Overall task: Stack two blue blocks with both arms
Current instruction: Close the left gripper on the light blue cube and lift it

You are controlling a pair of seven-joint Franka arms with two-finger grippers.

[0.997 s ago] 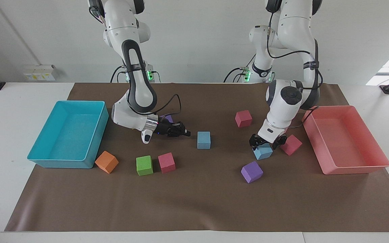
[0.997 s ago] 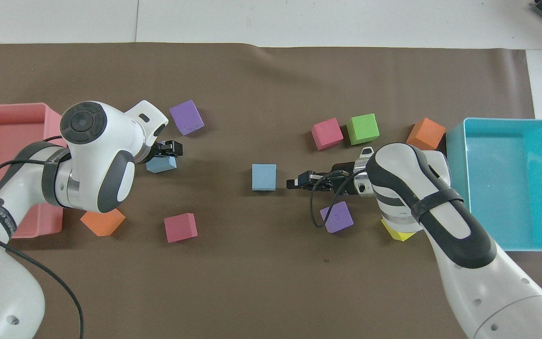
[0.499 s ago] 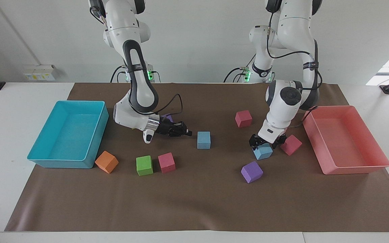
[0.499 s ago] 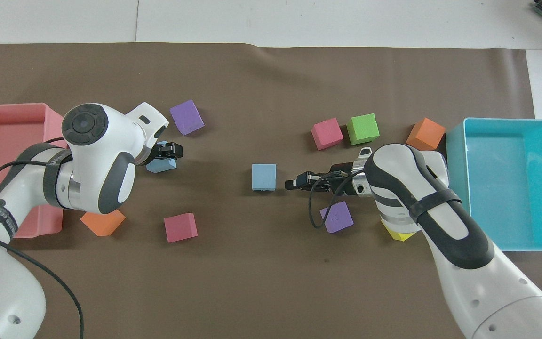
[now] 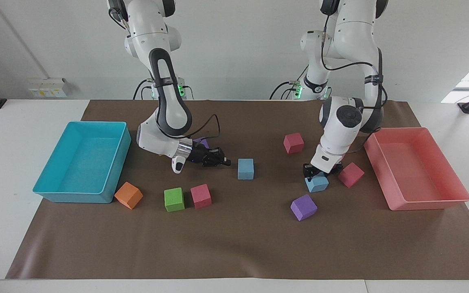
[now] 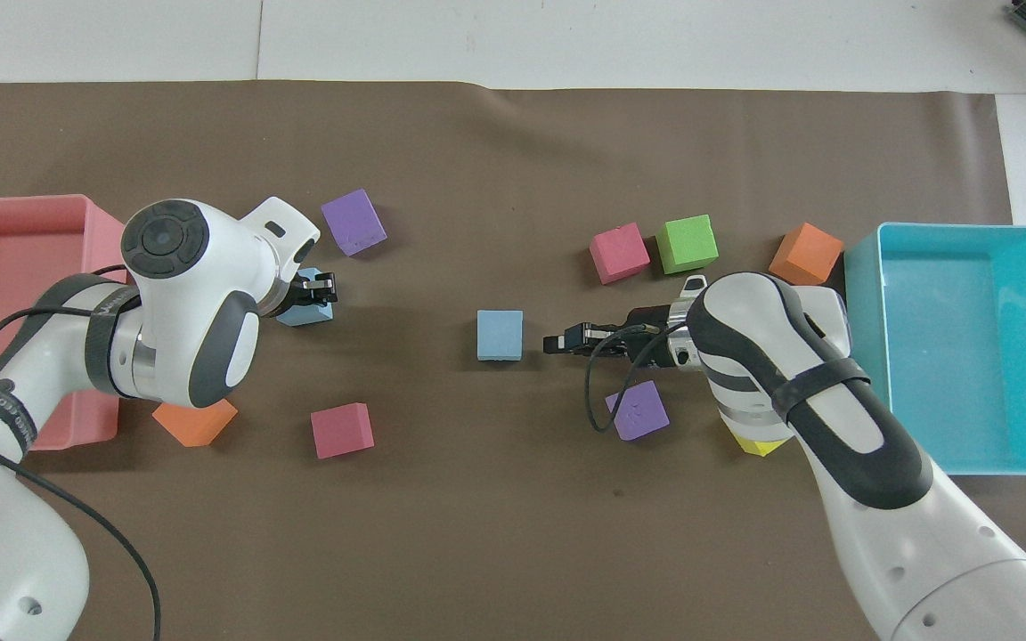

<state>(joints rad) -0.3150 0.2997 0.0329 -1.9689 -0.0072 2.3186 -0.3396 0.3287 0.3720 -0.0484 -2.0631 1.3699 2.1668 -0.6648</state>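
Left gripper [image 5: 315,174] sitting low on blue block [image 5: 317,184] near pink tray [image 5: 426,201] at left arm's end of table; fingers straddling block top, seemingly closed in on it — we're reading this as grip settling before lift, block on mat. Second blue block [image 5: 245,169] resting mid-table, untouched, we're guessing as stack base. Right gripper [image 5: 223,160] lying low, pointing sideways at it, just short, fingers pinched together, holding nothing — we're taking it as ready to steady base.
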